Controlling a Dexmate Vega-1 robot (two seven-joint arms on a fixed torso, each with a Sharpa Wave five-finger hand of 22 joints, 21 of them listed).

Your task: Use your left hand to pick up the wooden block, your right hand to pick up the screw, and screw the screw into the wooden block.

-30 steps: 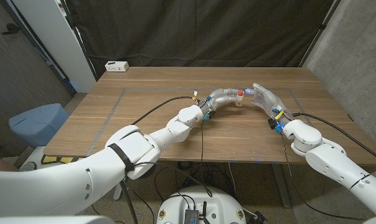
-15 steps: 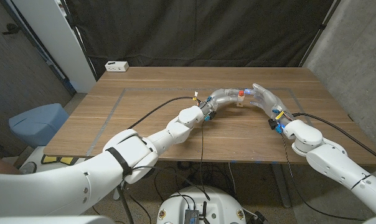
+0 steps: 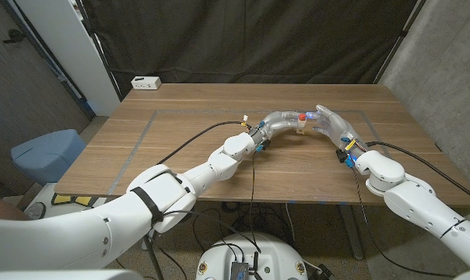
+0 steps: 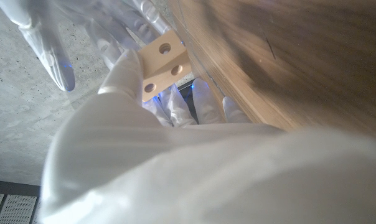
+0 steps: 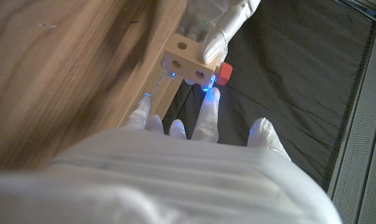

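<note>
**Left hand held block, screw head at the block — cross-thread / slip risk**

Left hand [image 3: 284, 120] gripped the wooden block [image 3: 299, 126], fingers wrapped on it; in the left wrist view the block [image 4: 162, 65] sat pinched at the fingertips, three holes facing the camera. Block was up off the table [image 3: 180, 140], mid-table toward the right side.

Right hand [image 3: 329, 122] was up against the block from the other side. Screw [image 5: 223, 73] showed its red head at the block's end face [image 5: 189, 64]; shank not visible, so I judged it partly in a hole. Right fingertips [image 5: 208, 99] were just beside the red head; couldn't tell if they actually pinched it or only touched.

Risks from here, as I read it:
- Pinch on the block was at the fingertips only. Turning torque from the right hand could have rotated the block in the grip or popped it out.
- If the screw's axis was off the hole's, it would have bound or cross-threaded.
- A loose hold on the head meant fingers slipping round it without turning, or the screw dropping to the table.
- Hands were crowded; fingers could have collided.
</note>
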